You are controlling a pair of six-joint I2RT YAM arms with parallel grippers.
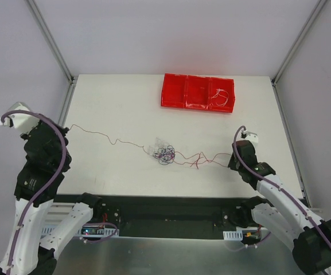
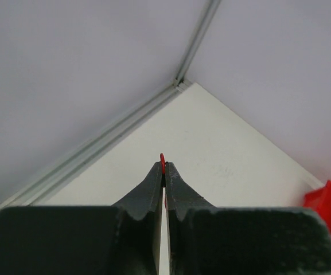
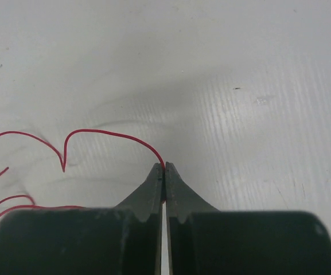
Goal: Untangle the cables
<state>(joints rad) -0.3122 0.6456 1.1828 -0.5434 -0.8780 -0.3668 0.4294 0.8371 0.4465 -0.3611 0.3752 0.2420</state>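
Table (image 1: 125, 103): you are working on a white top with pale walls on three sides; everything below lies on it.
Left arm (image 1: 42, 154): your left arm stands at the table's left edge, a thick purple hose running along it.
Right arm (image 1: 268, 183): your right arm reaches in from the near right corner toward the middle of the table.
Red tray (image 1: 179, 91): a tray with three compartments sits at the far side, right of centre, well apart from both arms.
Left gripper (image 2: 164, 169): your left fingers are pressed together on the red cable; a short red loop pokes out just above the tips.
Right gripper (image 3: 164, 171): your right fingers are likewise closed, pinching a red cable partway along, right at the tips, just above the table.
Clump (image 1: 165, 152): a small knot of dark purple-blue loops with paler strands at its far left side lies near the table's middle, between your two grippers.
Red cable (image 1: 96, 133): it runs in a wavy line from your left gripper into the clump; red strands leave the clump's right side, kinked and crossing, toward your right gripper.
White strand (image 1: 221, 98): a thin curly white wire lies in the tray's right compartment.
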